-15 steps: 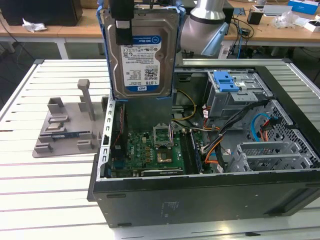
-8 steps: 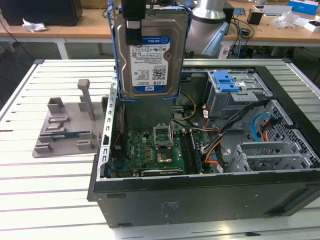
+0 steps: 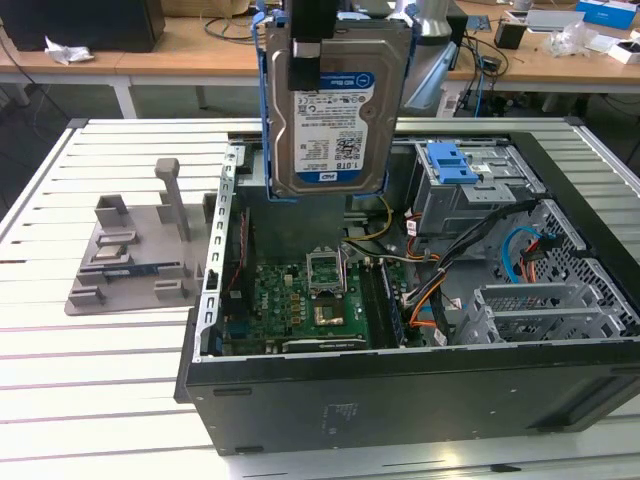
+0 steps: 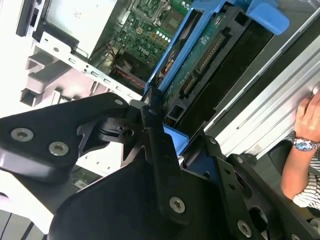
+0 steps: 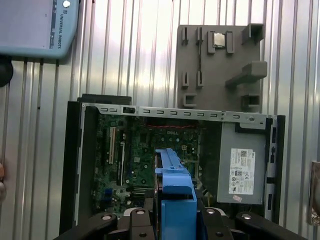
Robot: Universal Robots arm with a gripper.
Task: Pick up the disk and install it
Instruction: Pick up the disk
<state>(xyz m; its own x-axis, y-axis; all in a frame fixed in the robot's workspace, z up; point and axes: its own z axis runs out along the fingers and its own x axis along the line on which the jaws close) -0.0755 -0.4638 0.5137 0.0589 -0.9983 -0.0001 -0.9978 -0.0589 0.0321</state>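
Fingers [image 3: 304, 55] clamp the disk [image 3: 338, 120] by its upper edge. It hangs upright over the open case [image 3: 400, 400], at twelve o'clock of the motherboard [image 3: 300, 300]. With so narrow a hold, you risk it swinging and snagging the cables [image 3: 440, 290].

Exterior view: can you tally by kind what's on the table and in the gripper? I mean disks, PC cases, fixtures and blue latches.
disk: 1, held above the case
gripper: 1, shut on the disk
PC case: 1, open
grey fixture: 1, on the table beside the case
blue latch: 1, on the drive bay
Total: 5
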